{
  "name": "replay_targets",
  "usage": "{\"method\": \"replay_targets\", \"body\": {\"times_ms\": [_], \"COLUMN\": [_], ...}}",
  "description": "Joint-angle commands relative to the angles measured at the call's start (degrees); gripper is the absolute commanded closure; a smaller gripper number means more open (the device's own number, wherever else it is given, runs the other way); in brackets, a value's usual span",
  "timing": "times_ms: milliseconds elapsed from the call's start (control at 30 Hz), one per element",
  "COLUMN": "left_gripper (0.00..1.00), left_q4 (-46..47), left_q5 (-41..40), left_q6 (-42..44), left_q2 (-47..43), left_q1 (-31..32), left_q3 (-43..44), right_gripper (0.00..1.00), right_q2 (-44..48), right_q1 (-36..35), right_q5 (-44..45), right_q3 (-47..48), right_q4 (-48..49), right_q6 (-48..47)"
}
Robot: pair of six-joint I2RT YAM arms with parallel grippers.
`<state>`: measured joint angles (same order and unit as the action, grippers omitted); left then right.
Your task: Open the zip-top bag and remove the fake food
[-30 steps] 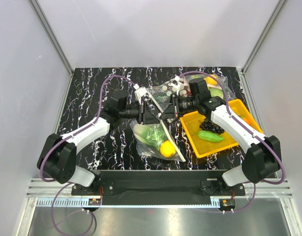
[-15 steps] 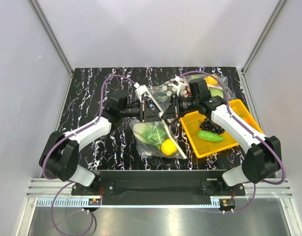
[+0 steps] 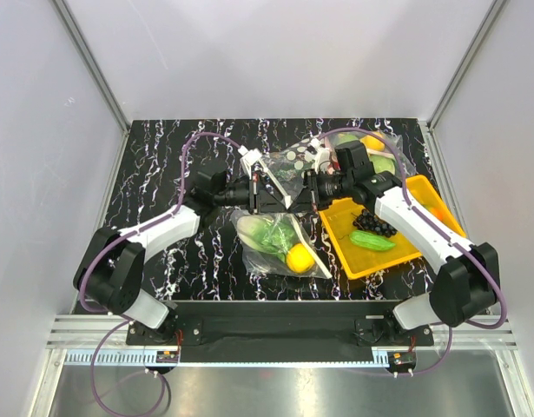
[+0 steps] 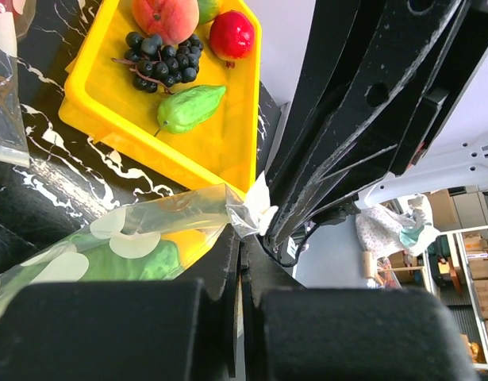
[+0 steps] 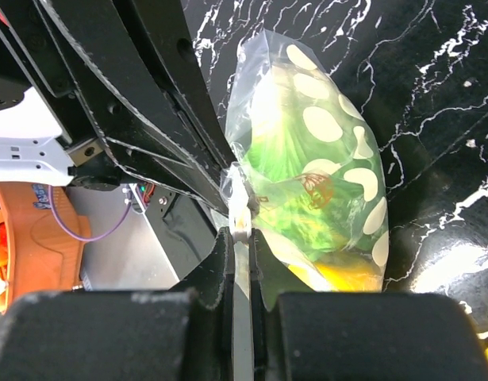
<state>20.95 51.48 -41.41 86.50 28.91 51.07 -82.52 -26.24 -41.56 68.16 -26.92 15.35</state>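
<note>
In the top view the mouth of the zip-top bag is covered where the left gripper and the right gripper meet, but its zip strip can be seen on both sides of them. In the left wrist view the bag is cut off by the left edge and hidden below by blurred fingers, and the peach in the yellow tray is cut by the top edge. In the right wrist view the lemon is seen only as a yellow patch.

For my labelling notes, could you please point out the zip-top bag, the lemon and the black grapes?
zip-top bag (image 5: 339, 151), right wrist view, dotted side wall.
lemon (image 3: 297, 258), top external view, its middle.
black grapes (image 4: 160, 62), left wrist view, bunch centre.
</note>
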Motion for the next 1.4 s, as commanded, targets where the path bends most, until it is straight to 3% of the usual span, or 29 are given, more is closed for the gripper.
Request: {"method": "replay_targets", "body": {"times_ms": [0, 600, 1367], "left_gripper": [1.00, 1.00, 1.00], "left_q4": [9.5, 10.8, -5.8], "left_q5": [2.4, 3.7, 3.0], "left_q6": [-1.9, -3.2, 9.4], "left_q2": [-1.0, -2.2, -5.9], "left_q1": [-0.6, -6.9, -22.1], "left_q3": [3.9, 2.1, 1.2], "right_gripper": [0.96, 0.96, 0.96], "right_q2": [1.4, 0.0, 3.9], "right_q1": [-0.1, -0.2, -0.3], "right_q5": [3.7, 4.0, 6.3], "right_q3": [-1.5, -0.5, -1.5], "right_q4": [-3.8, -6.2, -10.9], "right_q6": [-2.0, -4.2, -5.4]}}
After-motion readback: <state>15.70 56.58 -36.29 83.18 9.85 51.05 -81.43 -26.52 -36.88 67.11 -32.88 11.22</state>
